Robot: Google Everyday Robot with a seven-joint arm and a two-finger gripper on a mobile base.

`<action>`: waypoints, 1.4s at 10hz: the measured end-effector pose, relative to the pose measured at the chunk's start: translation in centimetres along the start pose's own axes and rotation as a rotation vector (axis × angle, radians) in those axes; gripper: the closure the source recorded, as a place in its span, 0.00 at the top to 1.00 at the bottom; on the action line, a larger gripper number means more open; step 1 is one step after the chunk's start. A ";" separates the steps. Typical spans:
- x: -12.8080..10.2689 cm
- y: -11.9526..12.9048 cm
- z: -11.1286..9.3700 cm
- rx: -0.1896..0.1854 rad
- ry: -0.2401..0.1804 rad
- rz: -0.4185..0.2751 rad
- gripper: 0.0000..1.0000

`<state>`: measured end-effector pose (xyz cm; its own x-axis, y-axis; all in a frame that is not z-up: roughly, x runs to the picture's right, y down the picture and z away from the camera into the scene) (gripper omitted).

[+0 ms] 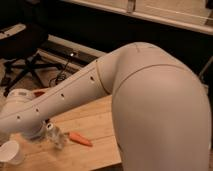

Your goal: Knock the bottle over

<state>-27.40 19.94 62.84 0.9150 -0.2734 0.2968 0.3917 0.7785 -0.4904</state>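
Far left, low corner: white paper cup (10,151), upright on the pale wooden table (97,117), cut by the picture's edge. Above and behind, off the table, a black wheeled office chair (26,47) on the dark floor, with cables lying near its base.

Just right of the cup, the rounded white wrist end of the robot arm (75,95), held well above the tabletop. Under that wrist, the gripper (36,134), almost wholly hidden behind the wrist housing; open or closed, cannot tell. A small orange-red patch peeking over the wrist's upper edge, too unclear to name.

Immediately right of the gripper, the small clear plastic bottle with a white cap (56,136): standing on the table, cap uppermost and leaning a little toward the wrist, not lying flat. Very close to the gripper's end in the picture, but lower down, not touching the housing. Between the gripper on its left and the vegetable on its right.

Just right of the bottle, an orange carrot (80,139), flat on the wood, running down to the right, its near end close to the bottle's base but apart from it.

Further right, the arm's long white link rising diagonally from the wrist, dotted with small dark holes, up to a bulky white elbow shell (160,115) filling the right half and covering the table's right part. Behind, a dark wall and a pale ledge along the top.
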 end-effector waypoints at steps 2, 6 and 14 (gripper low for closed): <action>3.1 -2.1 -0.2 0.010 0.038 0.040 0.00; 7.3 -8.8 -0.9 0.058 0.090 0.079 0.00; 8.4 -12.0 -0.7 0.089 0.089 0.118 0.06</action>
<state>-24.37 7.95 70.62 0.9606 -0.2233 0.1654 0.2746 0.8540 -0.4419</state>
